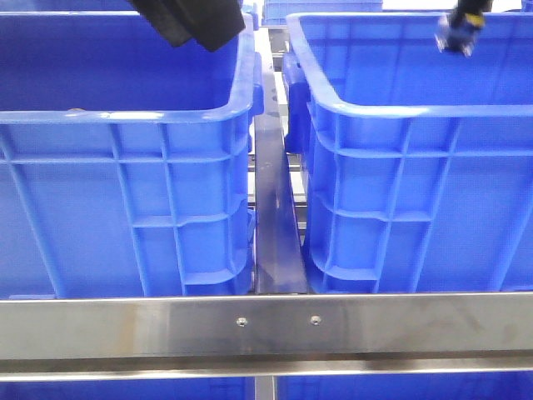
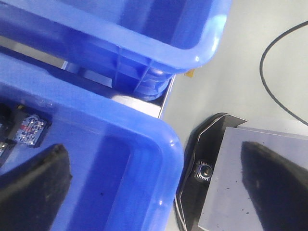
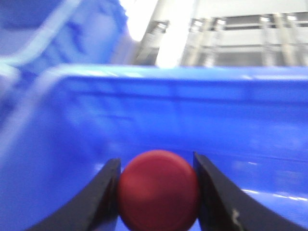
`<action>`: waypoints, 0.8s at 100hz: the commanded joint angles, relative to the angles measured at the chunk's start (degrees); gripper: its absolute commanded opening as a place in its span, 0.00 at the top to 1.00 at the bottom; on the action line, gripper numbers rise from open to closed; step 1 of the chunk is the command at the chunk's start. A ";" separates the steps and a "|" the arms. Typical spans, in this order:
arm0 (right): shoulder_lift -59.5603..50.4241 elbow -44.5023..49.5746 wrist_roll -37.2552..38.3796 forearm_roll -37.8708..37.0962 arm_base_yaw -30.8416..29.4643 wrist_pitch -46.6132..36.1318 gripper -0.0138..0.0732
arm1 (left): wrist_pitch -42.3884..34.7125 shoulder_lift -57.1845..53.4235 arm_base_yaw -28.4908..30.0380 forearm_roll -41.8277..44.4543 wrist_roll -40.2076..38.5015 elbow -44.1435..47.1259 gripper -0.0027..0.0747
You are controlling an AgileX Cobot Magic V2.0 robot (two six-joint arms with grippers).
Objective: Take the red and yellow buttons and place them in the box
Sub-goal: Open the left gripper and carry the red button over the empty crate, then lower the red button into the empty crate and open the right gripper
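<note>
Right gripper [image 3: 158, 192] pinching the red button [image 3: 159, 190] between its two dark fingers [image 3: 103, 192], one finger touching each side of the round cap. Jaws only as far apart as the cap is wide. Dome of the button facing the wrist camera, filling the gap between the fingers. Behind the button, the inner wall and rolled rim of the right blue crate [image 3: 202, 77], a little blurred. In the front view, same gripper [image 1: 456, 35] seen only as a small part at the upper edge, over the far side of the right blue crate [image 1: 400, 108]; the button's body with its metal terminals visible below it there.

Left gripper [image 2: 159, 192] with fingers spread wide, nothing between them. One dark finger [image 2: 33, 187] over the inside of the left blue crate [image 2: 163, 139], the other one [image 2: 276, 187] outside the rim, over a grey metal plate [image 2: 231, 178]. Corner of the crate rim lying between the two fingers, not clearly touched by them. Inside that crate, near the inner finger, a small part with red and white marks [image 2: 31, 130]. In the front view, this arm only as a dark shape [image 1: 191, 21] above the left crate [image 1: 125, 117].

Yellow button not seen in any view.

Between the two crates, a narrow metal rail [image 1: 273, 208]; in front, a steel bar [image 1: 266, 321] across.
</note>
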 commanded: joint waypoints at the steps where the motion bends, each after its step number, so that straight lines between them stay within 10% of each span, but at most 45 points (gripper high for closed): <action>1: 1.19 -3.35 -3.14 1.83 -0.15 -2.35 0.63 | -1.32 -2.48 -0.33 -1.81 -0.52 -1.79 0.10; 80: 24.11 -18.04 -6.41 1.88 -0.15 -0.86 0.63 | -1.53 -2.48 -0.33 -1.69 -0.52 -1.79 0.10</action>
